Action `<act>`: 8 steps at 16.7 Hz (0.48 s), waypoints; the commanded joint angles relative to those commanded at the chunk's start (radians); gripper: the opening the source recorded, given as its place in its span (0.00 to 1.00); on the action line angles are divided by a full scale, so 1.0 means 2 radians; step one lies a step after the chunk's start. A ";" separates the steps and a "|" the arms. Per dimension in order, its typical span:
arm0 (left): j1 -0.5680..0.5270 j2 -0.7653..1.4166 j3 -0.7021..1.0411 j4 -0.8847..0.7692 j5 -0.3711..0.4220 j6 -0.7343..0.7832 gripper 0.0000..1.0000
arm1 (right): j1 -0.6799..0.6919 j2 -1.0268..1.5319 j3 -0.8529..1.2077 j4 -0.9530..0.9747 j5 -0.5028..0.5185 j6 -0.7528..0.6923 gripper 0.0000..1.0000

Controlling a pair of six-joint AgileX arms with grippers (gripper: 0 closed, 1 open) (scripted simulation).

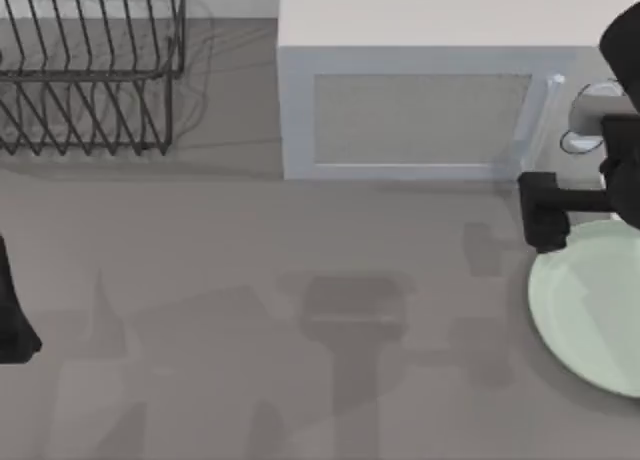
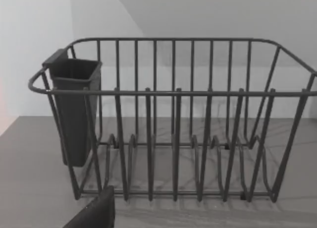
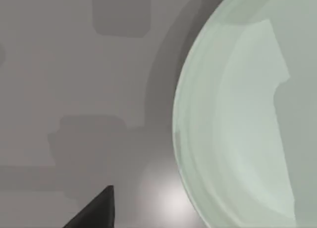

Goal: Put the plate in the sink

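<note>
Plate (image 1: 590,305) lies flat on the table (image 1: 250,330) at the right edge, just in front of the microwave (image 1: 420,110). Right pincer (image 1: 545,215) hovers at the plate's far-left rim; can't tell how wide it is. Step in hand, I'd judge: reaching for a rim grasp. Do it well: come down square on the rim, clear of the microwave. Left arm (image 1: 15,310) parked at left, facing the dish rack (image 2: 173,119).

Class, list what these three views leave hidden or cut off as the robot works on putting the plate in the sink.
- Pale mint green round plate: top view's right edge cuts it off.
- Right gripper: finger state unclear in top view.
- Left arm: cut off at top view's left edge.
- Dark wire dish rack: cropped by top edge.
</note>
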 joint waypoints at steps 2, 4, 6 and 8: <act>0.000 0.000 0.000 0.000 0.000 0.000 1.00 | 0.012 0.059 0.041 -0.034 0.000 0.012 1.00; 0.000 0.000 0.000 0.000 0.000 0.000 1.00 | 0.020 0.097 0.069 -0.057 0.000 0.020 1.00; 0.000 0.000 0.000 0.000 0.000 0.000 1.00 | 0.023 0.114 0.082 -0.067 0.000 0.024 1.00; 0.000 0.000 0.000 0.000 0.000 0.000 1.00 | 0.023 0.114 0.082 -0.067 0.000 0.024 1.00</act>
